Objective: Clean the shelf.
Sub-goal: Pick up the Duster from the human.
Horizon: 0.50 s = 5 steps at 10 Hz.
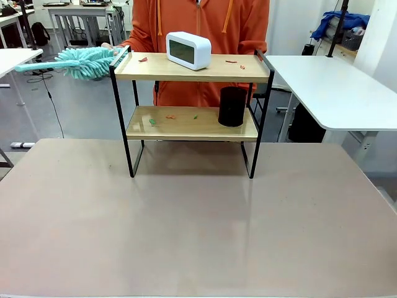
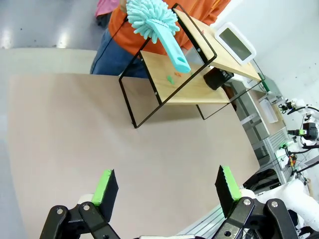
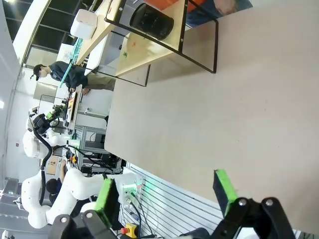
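Shelf (image 1: 155, 69) stands on table (image 1: 198, 223), well ahead of both grippers, touching neither. Table is biggest, beige, bare under both sets of fingers. Person (image 1: 205, 25) in orange hoodie is next, past the shelf, farthest from the grippers.

Left wrist view: shelf (image 2: 194, 87) is beyond the left gripper (image 2: 166, 181), up and slightly right of its fingertips, tilted in frame. Right wrist view: shelf (image 3: 144, 50) is well apart from the right gripper (image 3: 165, 189), toward the upper left past its fingers.

Teal duster (image 1: 87, 62) is held by the person at the shelf's top rail on the left gripper's side, fluffy head against the end, handle pointing away; far ahead of the left fingers (image 2: 152, 20). White clock (image 1: 188, 49) is on the top board, about mid. Black cup (image 1: 232, 107) is on the lower board, at the right gripper's end. Red scraps (image 1: 143, 59) on top board, green scraps (image 1: 152, 122) on lower board.

Left gripper: jaws wide apart, nothing between. Right gripper: same, spread wide, empty.
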Each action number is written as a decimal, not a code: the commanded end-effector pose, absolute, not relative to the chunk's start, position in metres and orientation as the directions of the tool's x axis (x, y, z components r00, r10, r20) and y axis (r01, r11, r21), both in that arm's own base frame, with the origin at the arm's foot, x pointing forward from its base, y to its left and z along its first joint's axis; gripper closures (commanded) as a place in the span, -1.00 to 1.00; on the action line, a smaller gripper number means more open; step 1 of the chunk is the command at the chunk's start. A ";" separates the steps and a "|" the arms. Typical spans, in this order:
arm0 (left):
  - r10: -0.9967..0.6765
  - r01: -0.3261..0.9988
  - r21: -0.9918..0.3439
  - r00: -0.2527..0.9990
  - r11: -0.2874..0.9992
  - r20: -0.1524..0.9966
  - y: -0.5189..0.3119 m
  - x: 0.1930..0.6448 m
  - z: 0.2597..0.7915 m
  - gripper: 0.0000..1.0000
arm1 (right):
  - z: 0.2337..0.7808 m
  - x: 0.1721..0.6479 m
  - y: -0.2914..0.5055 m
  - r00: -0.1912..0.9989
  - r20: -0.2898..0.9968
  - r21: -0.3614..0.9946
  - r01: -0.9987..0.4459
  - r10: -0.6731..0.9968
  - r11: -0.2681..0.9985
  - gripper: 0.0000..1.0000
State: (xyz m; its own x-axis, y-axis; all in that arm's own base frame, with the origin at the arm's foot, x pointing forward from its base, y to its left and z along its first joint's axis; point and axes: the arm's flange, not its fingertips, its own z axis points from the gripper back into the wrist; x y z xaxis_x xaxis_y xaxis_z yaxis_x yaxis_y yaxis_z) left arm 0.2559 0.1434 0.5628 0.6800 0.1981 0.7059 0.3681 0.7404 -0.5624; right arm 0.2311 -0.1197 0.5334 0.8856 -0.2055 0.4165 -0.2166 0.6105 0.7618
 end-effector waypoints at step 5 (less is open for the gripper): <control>0.260 0.347 -0.774 0.802 0.529 0.537 0.151 0.336 0.592 -1.00 | 0.536 0.233 -0.122 0.876 0.441 0.763 -0.251 -0.196 0.595 -1.00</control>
